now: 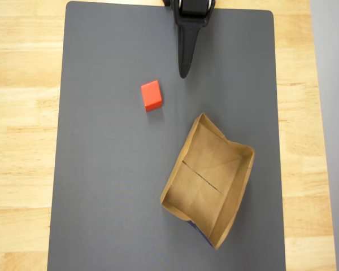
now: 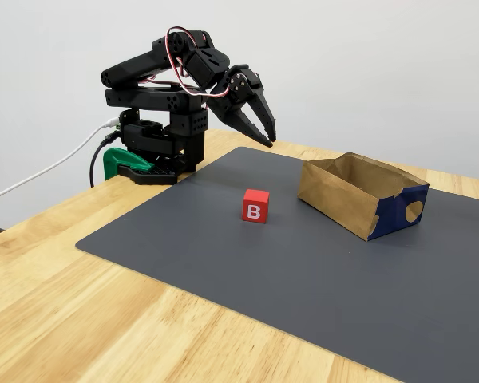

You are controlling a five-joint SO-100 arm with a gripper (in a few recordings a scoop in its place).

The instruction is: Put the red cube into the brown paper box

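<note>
Two things on the dark grey mat (image 1: 101,186): red cube (image 1: 151,95) toward its far edge, resting flat, white letter B on one face in the fixed view (image 2: 255,206); brown paper box (image 1: 208,180) nearer the right edge, set askew, apart from the cube, open and bare inside, blue print with a round hole at one end (image 2: 362,194). Above the far edge, black gripper (image 2: 263,128) raised, holding nothing, fingers slightly parted. Nothing between cube and box. Behind, green clamp (image 2: 124,163), white cable (image 2: 40,177). Arm cut off at the overhead view's top edge.
</note>
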